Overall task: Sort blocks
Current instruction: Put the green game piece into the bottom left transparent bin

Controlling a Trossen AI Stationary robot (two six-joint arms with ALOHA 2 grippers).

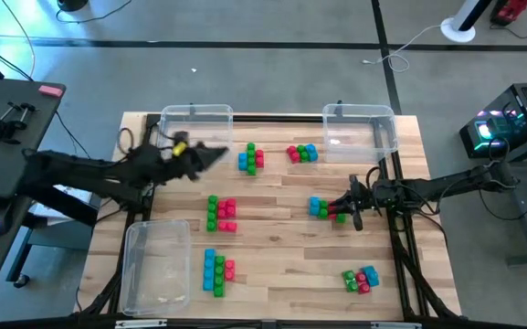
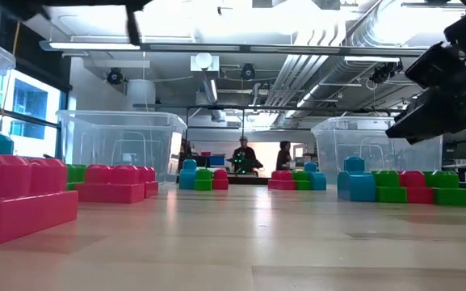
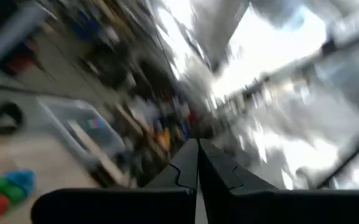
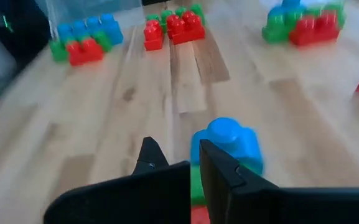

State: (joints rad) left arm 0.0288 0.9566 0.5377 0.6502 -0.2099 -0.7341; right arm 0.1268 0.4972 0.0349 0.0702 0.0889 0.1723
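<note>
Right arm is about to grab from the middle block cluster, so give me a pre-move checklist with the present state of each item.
1. Right gripper at the blue, green and red cluster: ok.
2. Right jaws open for a grasp: not ok, shut.
3. Blue block ahead of the fingers: ok.
4. Left gripper away from that cluster, near the far-left clear bin: ok.
5. Left gripper empty, shut: ok.
6. Far-right clear bin empty: ok.
</note>
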